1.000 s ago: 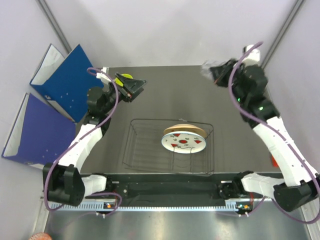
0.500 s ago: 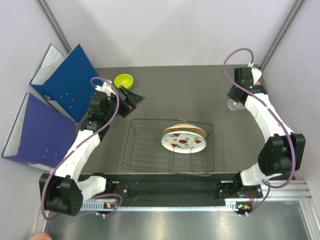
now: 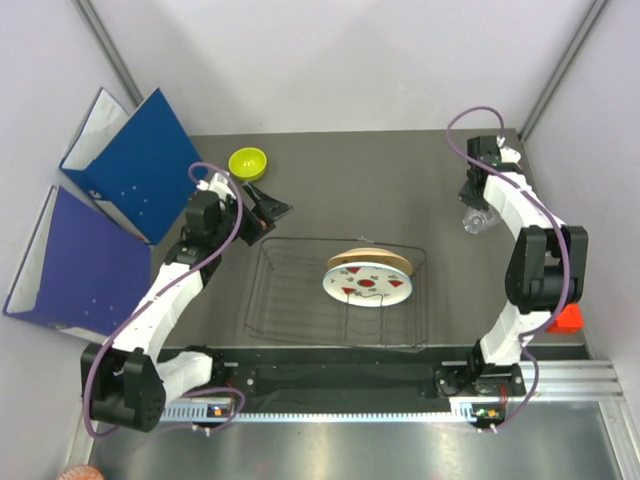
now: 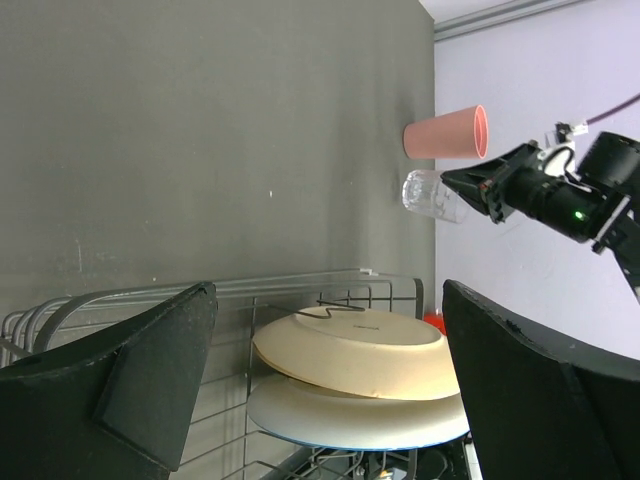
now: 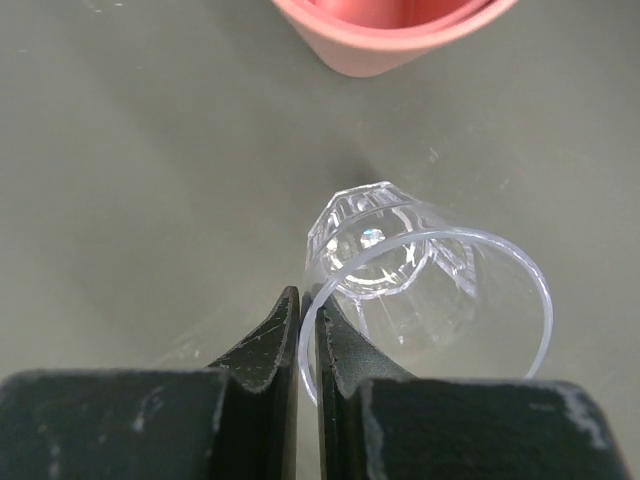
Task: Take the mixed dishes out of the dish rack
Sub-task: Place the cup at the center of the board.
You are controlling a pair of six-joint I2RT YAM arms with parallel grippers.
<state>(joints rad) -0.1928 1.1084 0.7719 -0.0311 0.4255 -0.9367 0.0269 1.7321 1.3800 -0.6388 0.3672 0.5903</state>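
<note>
The black wire dish rack (image 3: 290,300) holds a pale orange-tan plate (image 3: 368,261) standing on edge behind a white plate with red marks (image 3: 367,284). Both plates show in the left wrist view, tan (image 4: 350,350) over white (image 4: 340,420). My left gripper (image 3: 268,210) is open and empty by the rack's far left corner, facing the plates. The lime-green bowl (image 3: 248,160) sits on the table behind it. My right gripper (image 3: 478,212) is shut on the rim of the clear glass tumbler (image 5: 400,260), base at or just above the table. The salmon-pink cup (image 5: 390,30) stands just beyond.
Two blue ring binders (image 3: 130,170) lean at the far left. A small orange-red block (image 3: 568,320) lies at the table's right edge near the right arm's base. The walls close in behind and on both sides.
My left gripper left the green bowl on the table and drew back toward the rack. My right arm swung down to the table's right side with the tumbler.
</note>
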